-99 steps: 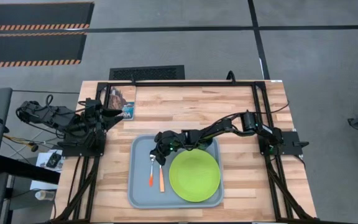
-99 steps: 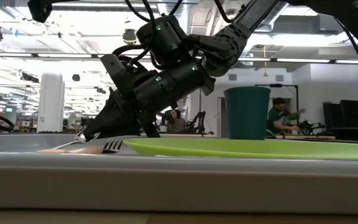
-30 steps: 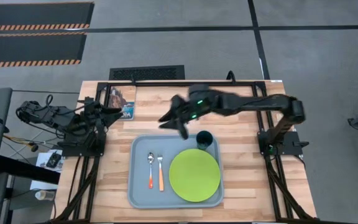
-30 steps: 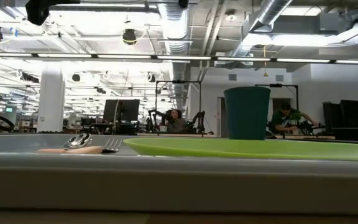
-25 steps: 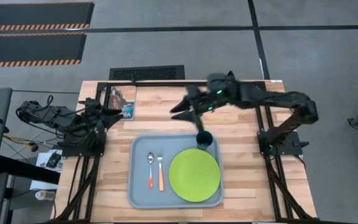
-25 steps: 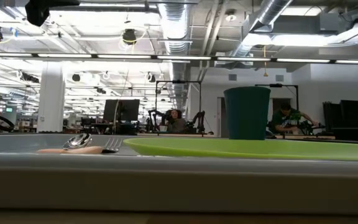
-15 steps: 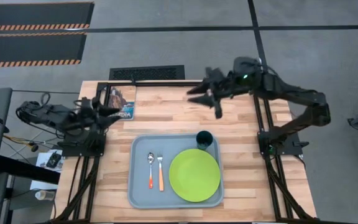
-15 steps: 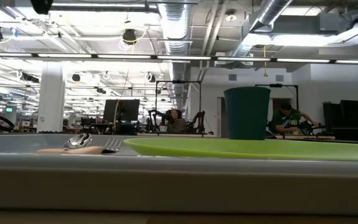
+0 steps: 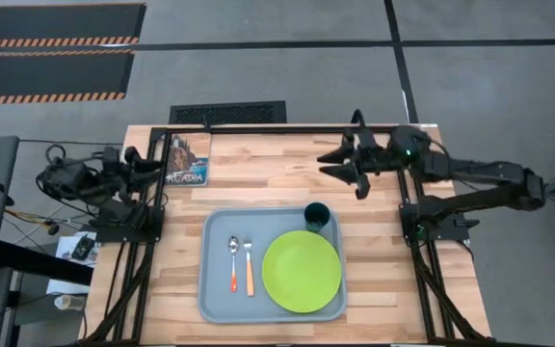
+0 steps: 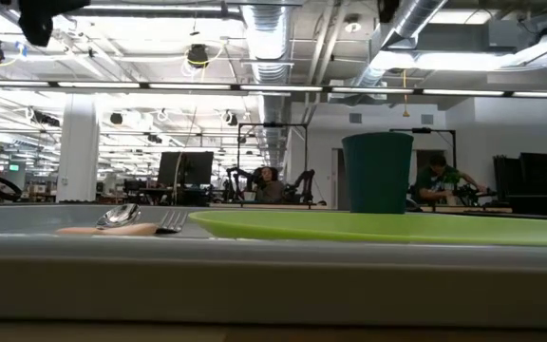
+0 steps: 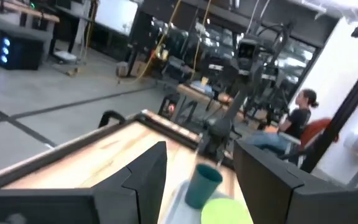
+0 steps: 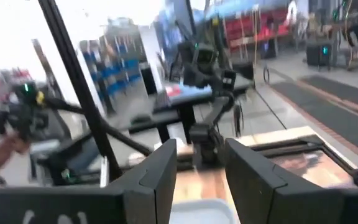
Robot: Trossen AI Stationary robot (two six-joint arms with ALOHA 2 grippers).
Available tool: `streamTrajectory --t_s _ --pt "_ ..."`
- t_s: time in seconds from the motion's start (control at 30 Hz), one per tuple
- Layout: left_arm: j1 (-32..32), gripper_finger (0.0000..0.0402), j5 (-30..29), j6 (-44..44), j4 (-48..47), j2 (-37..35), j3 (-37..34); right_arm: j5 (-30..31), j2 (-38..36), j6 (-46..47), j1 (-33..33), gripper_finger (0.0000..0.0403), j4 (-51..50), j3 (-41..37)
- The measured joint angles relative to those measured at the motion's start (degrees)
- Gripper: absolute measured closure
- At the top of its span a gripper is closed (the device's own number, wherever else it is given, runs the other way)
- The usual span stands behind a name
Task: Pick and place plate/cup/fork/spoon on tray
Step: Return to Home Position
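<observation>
The light blue-grey tray (image 9: 220, 299) lies on the table's near middle. On it lie the lime-green plate (image 9: 302, 271), the teal cup (image 9: 318, 214) upright at the far edge, the spoon (image 9: 234, 258) and the orange-handled fork (image 9: 250, 268) side by side on its left part. The low view shows the cup (image 10: 377, 171), plate (image 10: 378, 226), spoon bowl (image 10: 122, 216) and fork tines (image 10: 171, 221). My right gripper (image 9: 335, 164) is open and empty, raised over the table's far right. My left gripper (image 9: 150, 162) is open and empty at the far left edge; its wrist view shows the cup (image 11: 202, 185).
A small ACADIA picture booklet (image 9: 186, 159) lies at the table's far left, right by my left gripper. Black frame rails (image 9: 398, 183) run along both table sides. Bare wood lies between the tray and the far edge. People sit in the room beyond (image 10: 435, 180).
My right gripper has swung up and away from the tray's far edge toward the table's far right corner, now wider open and empty. My left arm has drawn back a little toward the table's left edge. The plate, cup and fork have stayed still on the tray; the spoon, at my right fingertips before, has shifted slightly and now lies free on it.
</observation>
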Motion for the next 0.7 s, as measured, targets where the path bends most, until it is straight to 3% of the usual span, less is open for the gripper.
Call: streamTrajectory --t_s 0.2,0.37,0.57,0.7 --pt "0.02 0.0229 -1.06 -0.56 2.78 1.86 -5.0 0.46 -5.44 7.28 0.38 0.0246 21.2 -19.44" --pt "0.02 0.0229 -1.51 -0.01 8.9 1.81 -11.76 1.99 -6.39 8.49 0.99 0.0246 36.78 -31.21" --pt "0.02 0.0229 -0.8 0.17 15.68 0.82 -18.15 -1.0 -6.31 10.76 -0.73 0.0246 53.5 -41.69" --pt "0.02 0.0229 0.45 1.35 17.71 -0.53 -19.49 -5.28 -7.7 18.76 -3.4 0.0246 60.71 -44.21"
